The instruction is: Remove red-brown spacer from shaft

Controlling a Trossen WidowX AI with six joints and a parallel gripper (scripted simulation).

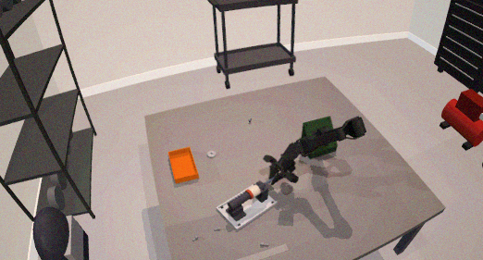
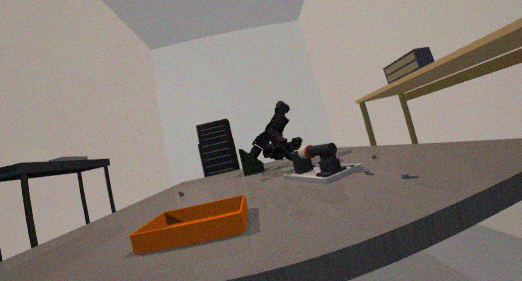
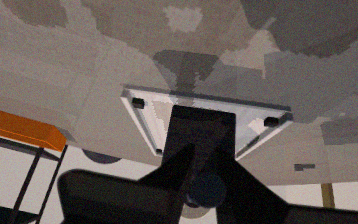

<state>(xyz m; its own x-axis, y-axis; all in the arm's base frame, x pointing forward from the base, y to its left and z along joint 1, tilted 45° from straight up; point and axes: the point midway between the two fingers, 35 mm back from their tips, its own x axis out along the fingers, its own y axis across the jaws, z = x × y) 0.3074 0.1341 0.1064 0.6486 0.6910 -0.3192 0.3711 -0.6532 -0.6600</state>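
So the gripper [image 1: 273, 181] [image 3: 203, 151] is clamped on the shaft's end [image 3: 207, 190]; top and exterior views show the red-brown spacer [image 1: 250, 193] [image 2: 306, 154] beside the housing block [image 1: 239, 203] [image 2: 322, 151], toward the table's near edge; wrist view doesn't.

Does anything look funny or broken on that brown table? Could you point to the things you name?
Nothing looks broken or spilled. The little metal bits, like this one [image 1: 264, 244] [image 2: 409, 176], lie loose and scattered, which is a bit messy. The orange tray [image 1: 184, 166] [image 2: 192, 232] sits upright, and the red-brown spacer [image 1: 250, 193] [image 2: 307, 152] is still up by the big housing block [image 1: 239, 202] [image 2: 327, 157].
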